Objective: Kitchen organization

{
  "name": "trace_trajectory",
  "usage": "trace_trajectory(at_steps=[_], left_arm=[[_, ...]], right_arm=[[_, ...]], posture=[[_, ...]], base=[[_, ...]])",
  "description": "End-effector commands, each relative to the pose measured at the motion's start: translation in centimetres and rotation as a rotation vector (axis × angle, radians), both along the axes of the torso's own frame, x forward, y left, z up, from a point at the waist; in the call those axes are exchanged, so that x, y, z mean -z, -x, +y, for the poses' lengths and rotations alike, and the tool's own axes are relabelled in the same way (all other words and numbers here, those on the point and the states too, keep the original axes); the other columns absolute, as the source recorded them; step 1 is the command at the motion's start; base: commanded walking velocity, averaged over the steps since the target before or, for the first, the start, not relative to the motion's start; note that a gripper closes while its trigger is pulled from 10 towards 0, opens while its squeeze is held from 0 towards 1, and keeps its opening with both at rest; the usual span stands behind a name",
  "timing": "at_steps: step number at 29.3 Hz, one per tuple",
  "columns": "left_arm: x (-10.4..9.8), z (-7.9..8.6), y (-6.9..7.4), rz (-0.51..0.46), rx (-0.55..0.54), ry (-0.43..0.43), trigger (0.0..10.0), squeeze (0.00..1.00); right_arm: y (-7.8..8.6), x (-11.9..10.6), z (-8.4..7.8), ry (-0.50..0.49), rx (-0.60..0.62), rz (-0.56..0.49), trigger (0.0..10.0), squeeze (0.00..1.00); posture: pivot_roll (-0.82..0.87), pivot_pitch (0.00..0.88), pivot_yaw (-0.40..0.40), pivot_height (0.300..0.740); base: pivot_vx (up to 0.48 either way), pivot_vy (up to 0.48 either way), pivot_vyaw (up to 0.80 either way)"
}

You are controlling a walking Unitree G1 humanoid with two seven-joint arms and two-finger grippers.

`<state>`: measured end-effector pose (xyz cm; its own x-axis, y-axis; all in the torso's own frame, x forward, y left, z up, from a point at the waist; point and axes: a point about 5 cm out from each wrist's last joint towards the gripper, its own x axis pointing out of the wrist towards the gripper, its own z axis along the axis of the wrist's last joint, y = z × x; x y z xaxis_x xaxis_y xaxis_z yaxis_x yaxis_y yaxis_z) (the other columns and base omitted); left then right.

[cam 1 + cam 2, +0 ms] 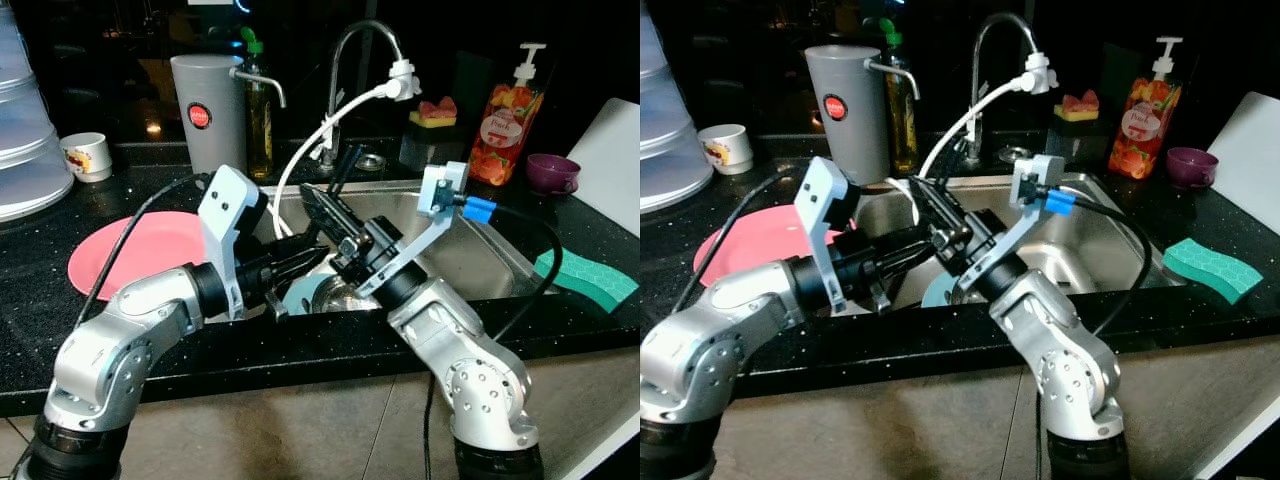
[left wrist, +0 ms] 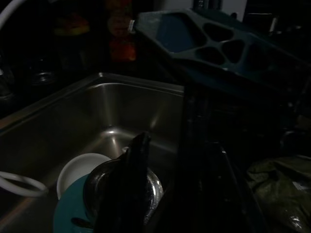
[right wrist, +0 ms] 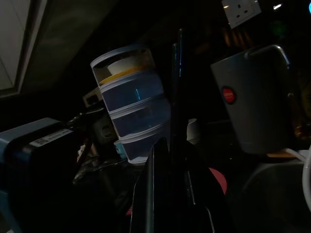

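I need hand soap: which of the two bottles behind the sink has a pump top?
The red fruit-printed bottle right of the tap, with a white pump. The yellow-green bottle left of the tap has a green cap instead.
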<state>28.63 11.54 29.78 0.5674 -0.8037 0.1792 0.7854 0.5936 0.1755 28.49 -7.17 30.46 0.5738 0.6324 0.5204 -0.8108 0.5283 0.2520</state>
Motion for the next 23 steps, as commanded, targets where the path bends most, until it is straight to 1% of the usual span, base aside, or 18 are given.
trace_trajectory(at_steps=[1, 2, 3, 4, 6, 7, 8, 9, 10, 11, 12, 13, 15, 16, 18, 19, 22, 23], left_arm=[[-0.7, 0.7, -0.4, -0.024, -0.050, 0.044, 10.0, 0.00], [-0.7, 0.7, -0.4, -0.024, -0.050, 0.044, 10.0, 0.00], [-1.0, 0.9, -0.4, -0.029, -0.050, 0.064, 10.0, 0.00], [-1.5, 1.4, -0.1, -0.033, -0.030, 0.110, 10.0, 0.00], [-1.9, 1.8, 0.1, -0.041, -0.017, 0.143, 10.0, 0.00], [-2.0, 2.0, 0.2, -0.043, -0.014, 0.155, 10.0, 0.00], [-2.0, 2.0, 0.2, -0.043, -0.014, 0.155, 10.0, 0.00], [-2.1, 2.2, 0.2, -0.042, -0.012, 0.172, 10.0, 0.00], [-2.1, 2.2, 0.2, -0.042, -0.012, 0.172, 10.0, 0.00], [-2.1, 2.3, 0.2, -0.041, -0.012, 0.184, 10.0, 0.00], [-2.2, 2.4, 0.2, -0.040, -0.012, 0.191, 10.0, 0.00], [-2.1, 2.5, 0.2, -0.038, -0.019, 0.191, 10.0, 0.00], [-1.9, 2.6, 0.0, -0.032, -0.038, 0.184, 10.0, 0.00], [-1.9, 2.6, 0.0, -0.032, -0.038, 0.184, 10.0, 0.00], [-1.6, 2.6, -0.1, -0.025, -0.052, 0.181, 10.0, 0.00], [-1.5, 2.7, -0.2, -0.021, -0.060, 0.181, 10.0, 0.00], [-1.3, 2.8, -0.4, -0.009, -0.081, 0.185, 10.0, 0.00], [-1.3, 2.8, -0.4, -0.009, -0.081, 0.185, 10.0, 0.00]], right_arm=[[-0.3, 0.4, 0.0, 0.064, 0.047, -0.001, 7.1, 0.00], [-0.3, 0.4, 0.0, 0.064, 0.047, -0.001, 7.1, 0.00], [-0.5, 0.6, 0.0, 0.084, 0.071, 0.000, 10.0, 0.00], [-1.4, 0.8, -0.4, 0.103, 0.173, 0.006, 10.0, 0.00], [-2.4, 1.0, -1.1, 0.099, 0.284, 0.021, 10.0, 0.00], [-2.8, 1.0, -1.4, 0.094, 0.322, 0.030, 10.0, 0.00], [-2.8, 1.0, -1.4, 0.094, 0.322, 0.030, 10.0, 0.00], [-3.4, 1.2, -2.0, 0.079, 0.393, 0.050, 10.0, 0.00], [-3.4, 1.2, -2.0, 0.079, 0.393, 0.050, 10.0, 0.00], [-4.4, 1.3, -3.1, 0.062, 0.518, 0.073, 10.0, 0.00], [-5.0, 1.5, -3.9, 0.050, 0.600, 0.086, 10.0, 0.00], [-5.5, 1.5, -5.0, 0.043, 0.719, 0.088, 10.0, 0.00], [-6.0, 1.6, -6.5, 0.028, 0.858, 0.080, 10.0, 0.00], [-6.0, 1.6, -6.5, 0.028, 0.858, 0.080, 10.0, 0.00], [-6.4, 2.1, -7.6, 0.005, 0.944, 0.102, 10.0, 0.00], [-6.7, 2.7, -8.1, 0.002, 0.967, 0.134, 10.0, 0.00], [-7.2, 4.0, -8.4, 0.040, 0.990, 0.178, 10.0, 0.00], [-7.2, 4.0, -8.4, 0.040, 0.990, 0.178, 10.0, 0.00]], posture=[[0.01, 0.080, -0.025, 0.740], [0.01, 0.080, -0.025, 0.740], [0.01, 0.080, -0.025, 0.740], [0.01, 0.080, -0.025, 0.740], [0.01, 0.080, -0.025, 0.740], [0.01, 0.080, -0.025, 0.740], [0.01, 0.080, -0.025, 0.740], [0.01, 0.076, -0.024, 0.740], [0.01, 0.076, -0.024, 0.740], [0.01, 0.074, -0.026, 0.740], [0.02, 0.074, -0.027, 0.740], [0.02, 0.074, -0.027, 0.740], [0.02, 0.074, -0.027, 0.740], [0.02, 0.074, -0.027, 0.740], [0.02, 0.075, -0.032, 0.740], [0.02, 0.075, -0.032, 0.740], [0.02, 0.079, -0.035, 0.740], [0.02, 0.079, -0.035, 0.740]], base=[[0.000, 0.000, 0.00], [0.000, 0.000, 0.00], [0.000, 0.000, 0.00], [0.000, 0.000, 0.00], [0.000, 0.000, 0.00], [0.000, 0.000, 0.00], [0.000, 0.000, 0.00], [0.000, 0.000, 0.00], [0.000, 0.000, 0.00], [0.000, 0.000, 0.00], [0.000, 0.000, 0.00], [0.000, 0.000, 0.00], [0.000, 0.000, 0.00], [0.000, 0.000, 0.00], [0.000, 0.000, 0.00], [0.000, 0.000, 0.00], [0.000, 0.000, 0.00], [0.000, 0.000, 0.00]])
